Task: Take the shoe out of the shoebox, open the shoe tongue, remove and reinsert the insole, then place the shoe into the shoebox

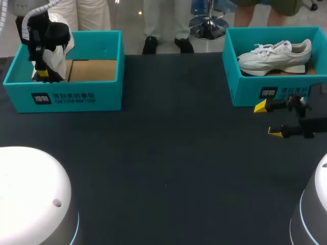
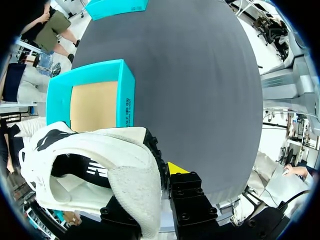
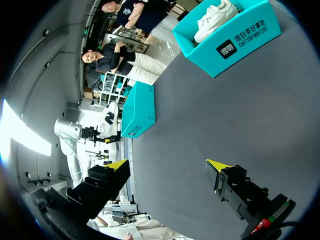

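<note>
My left end effector [image 2: 155,175] was pinching the white shoe [image 2: 120,160] by its heel, shoebox [image 2: 125,95] just ahead; my right end effector [image 3: 167,165] hung spread wide over the table [image 3: 210,110].

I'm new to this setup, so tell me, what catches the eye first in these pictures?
The left claw grips a white and black shoe over the left teal shoebox, far left. A white sneaker lies in the right teal shoebox, far right, with the open right claw hanging in front of it above the dark table.
</note>
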